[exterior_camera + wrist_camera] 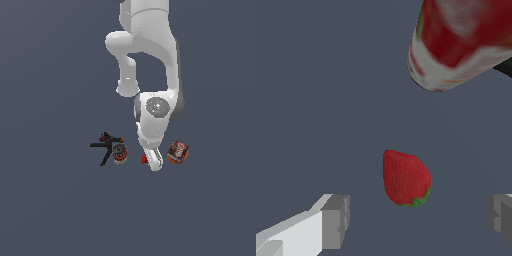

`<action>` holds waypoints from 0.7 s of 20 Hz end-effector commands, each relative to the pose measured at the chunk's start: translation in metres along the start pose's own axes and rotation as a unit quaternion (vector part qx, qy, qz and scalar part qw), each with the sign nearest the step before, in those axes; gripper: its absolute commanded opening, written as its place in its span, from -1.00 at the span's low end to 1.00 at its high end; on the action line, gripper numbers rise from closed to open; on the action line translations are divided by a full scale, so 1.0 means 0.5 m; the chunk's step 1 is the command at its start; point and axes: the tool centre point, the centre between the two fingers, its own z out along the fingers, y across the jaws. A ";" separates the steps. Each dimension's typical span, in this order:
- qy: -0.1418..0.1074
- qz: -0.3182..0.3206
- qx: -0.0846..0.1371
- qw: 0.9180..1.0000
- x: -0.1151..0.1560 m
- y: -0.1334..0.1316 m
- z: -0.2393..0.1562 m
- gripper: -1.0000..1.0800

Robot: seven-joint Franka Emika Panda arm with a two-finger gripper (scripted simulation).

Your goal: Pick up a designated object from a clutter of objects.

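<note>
The designated object is a small bright-red strawberry (405,178) with a green stem end, lying on the grey floor. In the exterior view only its edge (144,159) shows beside my hand. My gripper (416,220) is open, its two grey fingertips (336,221) standing wide apart on either side of the strawberry, which lies just ahead of the gap. In the exterior view the gripper (154,161) hangs low over the floor. The red-and-silver can (461,40) stands close beyond the strawberry; it also shows in the exterior view (119,153).
A black multi-armed tool (106,145) with red and blue bits lies on the exterior view's left of the can. An orange-brown printed box (177,152) sits on the exterior view's right of my hand. The floor is plain dark grey.
</note>
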 end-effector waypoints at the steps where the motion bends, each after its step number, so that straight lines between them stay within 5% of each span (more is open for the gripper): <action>1: 0.000 0.000 0.000 1.000 0.000 0.001 0.012 0.92; 14: 0.000 0.002 0.000 1.000 0.000 0.001 0.096 0.92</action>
